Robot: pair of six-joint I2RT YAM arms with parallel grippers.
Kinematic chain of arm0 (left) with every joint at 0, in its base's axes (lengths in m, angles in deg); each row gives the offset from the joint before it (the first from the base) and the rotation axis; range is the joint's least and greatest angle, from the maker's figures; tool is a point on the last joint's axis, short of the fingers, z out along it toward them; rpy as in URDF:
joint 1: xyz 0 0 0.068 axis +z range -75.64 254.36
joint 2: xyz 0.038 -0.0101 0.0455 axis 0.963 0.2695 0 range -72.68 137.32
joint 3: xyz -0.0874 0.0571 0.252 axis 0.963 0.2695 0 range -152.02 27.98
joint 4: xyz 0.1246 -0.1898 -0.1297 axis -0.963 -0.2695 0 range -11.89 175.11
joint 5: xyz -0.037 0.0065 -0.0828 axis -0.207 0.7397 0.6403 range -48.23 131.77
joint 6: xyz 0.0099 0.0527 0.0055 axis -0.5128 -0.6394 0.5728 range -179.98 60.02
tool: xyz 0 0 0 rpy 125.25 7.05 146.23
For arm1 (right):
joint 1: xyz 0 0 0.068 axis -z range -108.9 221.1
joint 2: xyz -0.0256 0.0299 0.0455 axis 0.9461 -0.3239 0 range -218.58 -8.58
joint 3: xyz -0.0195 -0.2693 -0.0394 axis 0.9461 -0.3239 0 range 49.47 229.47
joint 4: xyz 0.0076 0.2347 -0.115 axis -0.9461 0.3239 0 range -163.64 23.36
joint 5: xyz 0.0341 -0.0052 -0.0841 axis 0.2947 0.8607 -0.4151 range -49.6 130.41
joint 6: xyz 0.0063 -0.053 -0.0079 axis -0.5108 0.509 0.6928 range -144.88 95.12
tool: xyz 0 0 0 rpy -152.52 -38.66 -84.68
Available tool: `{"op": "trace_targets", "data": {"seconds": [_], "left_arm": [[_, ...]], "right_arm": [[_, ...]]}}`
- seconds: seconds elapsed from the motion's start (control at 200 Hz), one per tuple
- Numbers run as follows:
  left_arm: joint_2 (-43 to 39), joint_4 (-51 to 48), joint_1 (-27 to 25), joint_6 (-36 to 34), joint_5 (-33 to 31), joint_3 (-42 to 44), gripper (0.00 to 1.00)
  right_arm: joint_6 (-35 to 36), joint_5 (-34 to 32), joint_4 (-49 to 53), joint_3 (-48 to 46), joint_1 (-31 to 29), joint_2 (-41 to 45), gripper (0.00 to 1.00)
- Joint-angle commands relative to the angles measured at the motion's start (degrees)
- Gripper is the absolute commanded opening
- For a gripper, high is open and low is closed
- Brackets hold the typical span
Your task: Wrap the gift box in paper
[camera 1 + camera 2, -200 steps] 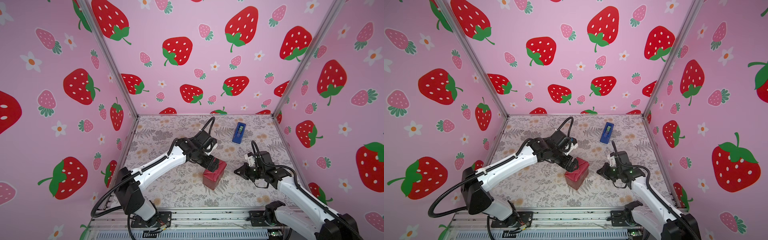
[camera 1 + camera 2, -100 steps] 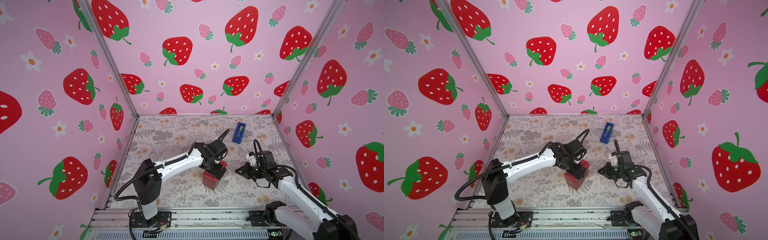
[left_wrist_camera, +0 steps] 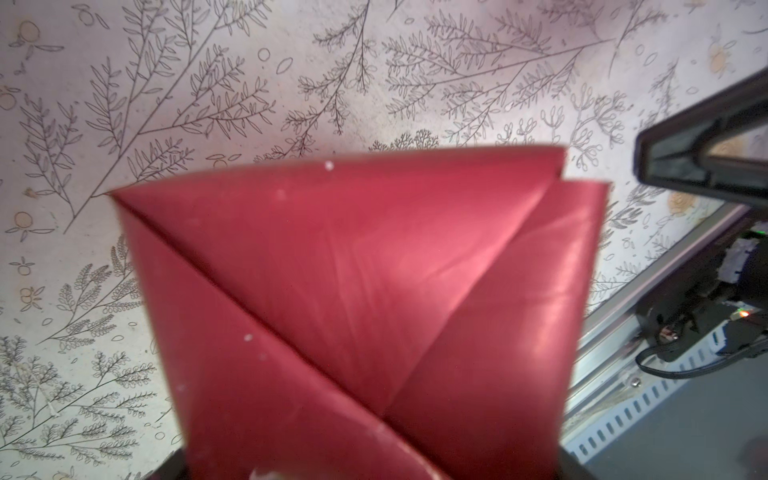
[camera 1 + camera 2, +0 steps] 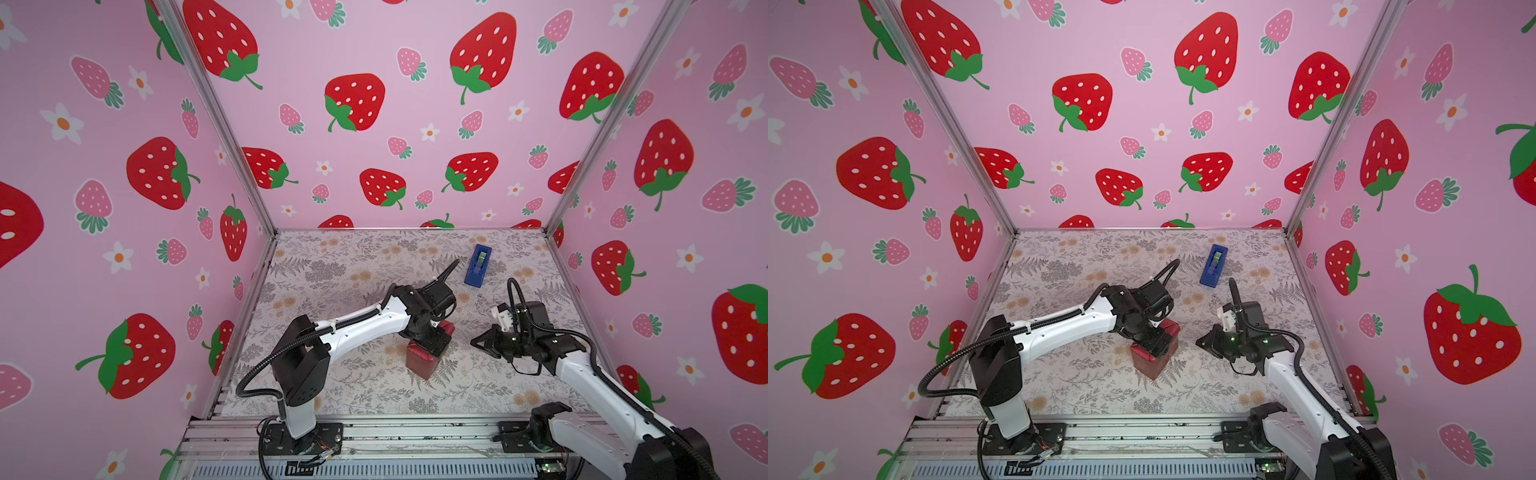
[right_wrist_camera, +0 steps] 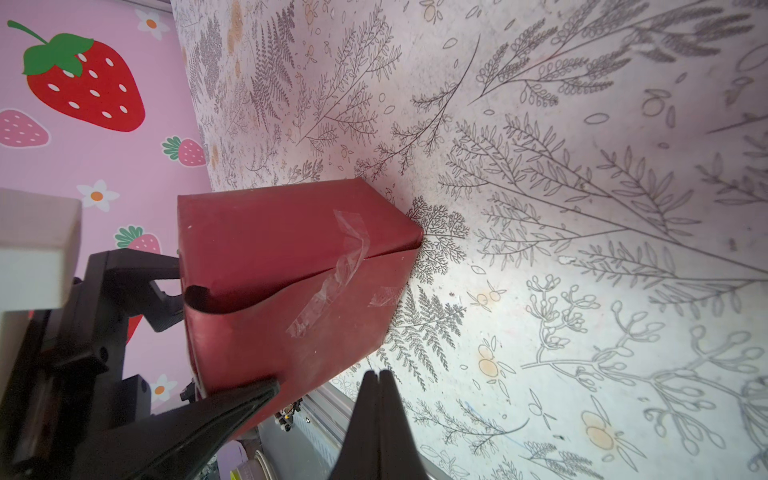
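Observation:
The gift box stands on end mid-table, fully covered by the red paper (image 4: 419, 362) (image 4: 1148, 365), so no dark cardboard shows. Clear tape strips (image 5: 345, 257) cross the paper seam, and a loose flap (image 5: 199, 297) curls at the upper end. My left gripper (image 4: 434, 343) (image 4: 1156, 343) sits on top of the parcel, jaws wide and closing on two opposite sides; one of its fingers (image 5: 232, 399) lies along the paper. Folded paper (image 3: 353, 270) fills the left wrist view. My right gripper (image 4: 476, 341) (image 5: 379, 374) is shut and empty, a short way right of the parcel.
A bright blue tape dispenser (image 4: 478, 266) (image 4: 1214, 266) lies at the back right of the floral table. Pink strawberry walls close in three sides. A metal rail (image 4: 415, 432) holding both arm bases runs along the front edge.
My left arm swung over from the parcel's left and settled on its top, and the jaws have begun to narrow. The right arm has hardly moved.

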Motion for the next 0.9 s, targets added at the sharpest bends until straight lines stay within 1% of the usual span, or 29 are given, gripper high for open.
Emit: {"op": "trace_targets", "data": {"seconds": [0.0, 0.11, 0.205, 0.345, 0.445, 0.57, 0.675, 0.79, 0.895], "left_arm": [[-3.9, 3.0, 2.7, 0.9, 2.3, -0.4, 0.86], [-6.6, 7.9, 6.7, 1.8, 6.3, 2.6, 0.83], [-9.2, 14.9, 11.3, 4.1, 11.0, 6.8, 0.82], [-12.0, 27.3, 18.9, 10.1, 19.4, 14.2, 0.78], [-12.9, 35.7, 23.2, 14.1, 23.0, 18.4, 0.77], [-12.6, 50.3, 27.9, 22.2, 28.5, 24.8, 0.77], [-11.6, 63.2, 31.0, 29.3, 30.3, 30.6, 0.77], [-9.3, 77.2, 33.2, 36.6, 31.1, 36.3, 0.77], [-6.1, 87.0, 34.5, 42.1, 31.8, 39.9, 0.77]], "right_arm": [[1.2, 0.4, 0.5, 0.7, 0.6, -0.6, 0.00], [1.5, 0.1, 1.0, 1.6, 0.8, -1.0, 0.00], [1.6, -0.2, 1.2, 2.2, 0.9, -1.3, 0.00], [1.5, -0.5, 1.3, 2.7, 1.0, -1.6, 0.00], [1.3, -0.9, 1.4, 3.1, 1.0, -1.7, 0.00], [1.2, -0.9, 1.4, 3.1, 1.0, -1.6, 0.00], [0.9, -1.0, 1.3, 3.1, 1.0, -1.3, 0.00], [0.6, -0.8, 1.3, 3.2, 1.0, -1.1, 0.00], [0.7, -0.6, 1.4, 3.4, 1.0, -1.1, 0.00]]}}
